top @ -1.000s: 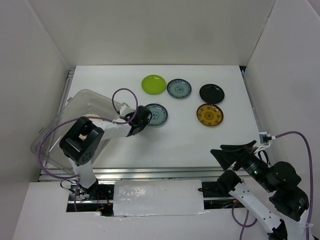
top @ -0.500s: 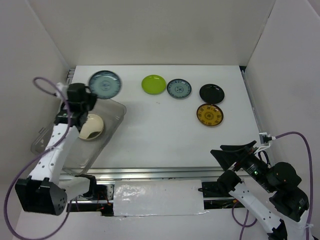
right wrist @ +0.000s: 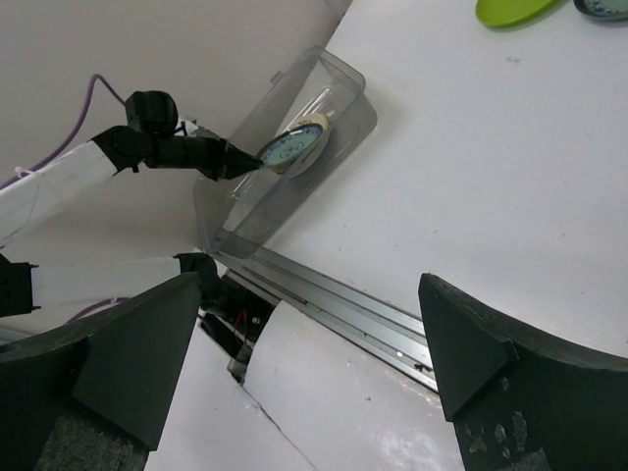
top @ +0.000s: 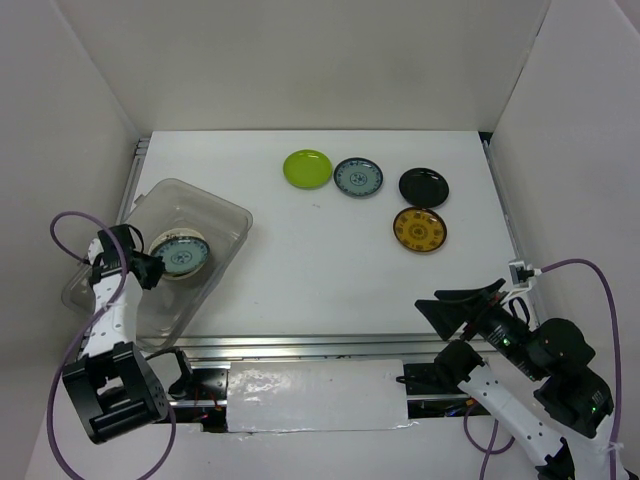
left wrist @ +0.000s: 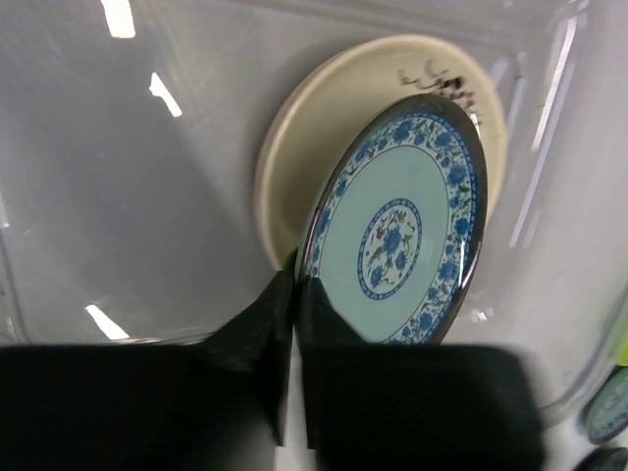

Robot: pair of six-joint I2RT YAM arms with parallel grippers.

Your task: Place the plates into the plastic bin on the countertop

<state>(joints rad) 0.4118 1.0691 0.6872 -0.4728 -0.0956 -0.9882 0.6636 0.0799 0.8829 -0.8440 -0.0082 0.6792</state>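
Note:
My left gripper is shut on the rim of a blue-white patterned plate and holds it tilted inside the clear plastic bin, just over a cream plate. In the left wrist view the jaws pinch the patterned plate at its lower left edge, with the cream plate behind it. On the countertop lie a lime green plate, a second blue-white plate, a glossy black plate and a dark gold-patterned plate. My right gripper is open and empty at the near right edge.
White walls stand round the countertop. A metal rail runs along the near edge. The right wrist view shows the bin, the left arm reaching into it, and the lime plate at the top.
The left gripper took the blue-white plate from the table, swung it left past the bin's far corner, and now has it lowered into the bin. The right arm barely moved.

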